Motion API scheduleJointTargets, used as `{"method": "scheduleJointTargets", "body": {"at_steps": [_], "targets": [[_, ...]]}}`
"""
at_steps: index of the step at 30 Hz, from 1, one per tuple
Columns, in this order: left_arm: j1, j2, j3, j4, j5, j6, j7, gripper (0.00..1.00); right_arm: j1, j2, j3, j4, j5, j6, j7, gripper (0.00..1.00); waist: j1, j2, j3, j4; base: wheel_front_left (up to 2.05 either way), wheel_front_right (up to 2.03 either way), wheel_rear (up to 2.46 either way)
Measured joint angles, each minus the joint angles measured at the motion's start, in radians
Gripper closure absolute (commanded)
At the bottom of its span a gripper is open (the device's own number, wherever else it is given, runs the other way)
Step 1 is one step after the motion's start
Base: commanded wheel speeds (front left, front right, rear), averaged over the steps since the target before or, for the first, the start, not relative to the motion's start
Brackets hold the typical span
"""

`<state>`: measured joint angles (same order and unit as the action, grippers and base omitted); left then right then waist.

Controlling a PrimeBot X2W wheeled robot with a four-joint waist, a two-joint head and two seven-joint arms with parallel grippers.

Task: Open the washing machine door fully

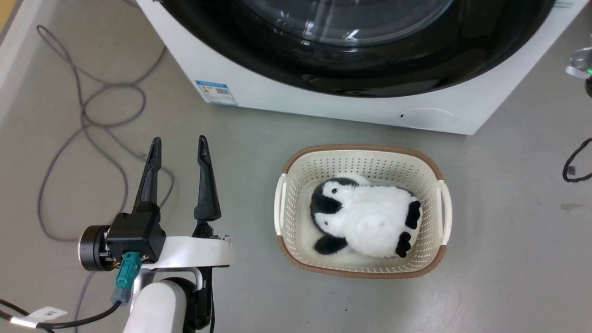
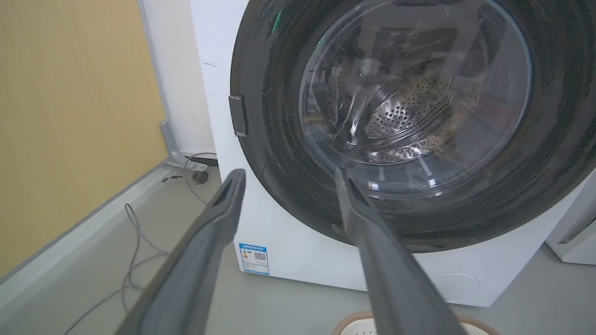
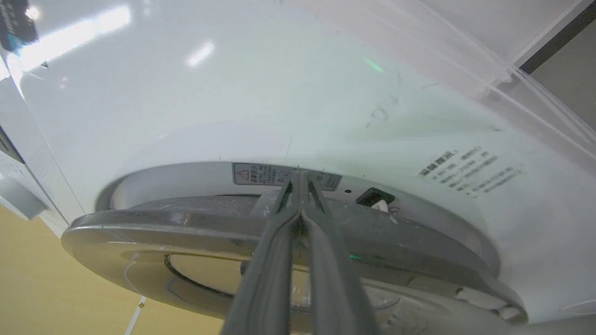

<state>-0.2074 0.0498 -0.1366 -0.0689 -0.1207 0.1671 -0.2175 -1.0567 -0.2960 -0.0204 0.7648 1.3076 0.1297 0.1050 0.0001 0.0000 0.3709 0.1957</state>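
Now, with the right pincer [image 3: 300, 176]: keep the closed tips hooked behind the rim of the washing machine door [image 3: 195, 223] and draw outward along the door's own arc, not straight back, or risk slipping off the glossy edge. Clenched tight, finger against finger, with nothing seen between. Tips lying across the door's rim near the dark latch slot [image 3: 372, 197]; contact with the rim likely but hard to confirm. Seems to leave the door only a crack off the front of the washing machine [image 3: 279, 93], so judged barely begun. Over at the left pincer [image 1: 179, 138]: spread wide, holding nothing, hovering above the floor [image 1: 508, 231], well apart from the door. Better left there, out of the swing. Farther out, mind the basket [image 1: 360, 149] with the plush penguin [image 1: 370, 217] just before the machine, and the grey cable [image 1: 83, 113] off to the left.
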Motion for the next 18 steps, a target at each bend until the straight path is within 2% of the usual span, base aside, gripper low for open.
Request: {"method": "scheduleJointTargets", "body": {"at_steps": [9, 18], "targets": [[-0.021, 0.0, -0.012, -0.009, -0.007, 0.016, -0.02, 0.0, -0.084, -0.018, 0.045, 0.092, 0.075, 0.0, 0.043, 1.0, 0.0, 0.0, 0.04, 0.024, 0.0, 0.0, 0.0], [-0.024, 0.0, -0.023, -0.007, -0.024, 0.025, -0.038, 0.0, -0.116, -0.069, 0.105, 0.107, 0.182, 0.0, 0.212, 1.0, 0.0, 0.0, 0.049, 0.031, 0.0, 0.0, 0.0]]}}
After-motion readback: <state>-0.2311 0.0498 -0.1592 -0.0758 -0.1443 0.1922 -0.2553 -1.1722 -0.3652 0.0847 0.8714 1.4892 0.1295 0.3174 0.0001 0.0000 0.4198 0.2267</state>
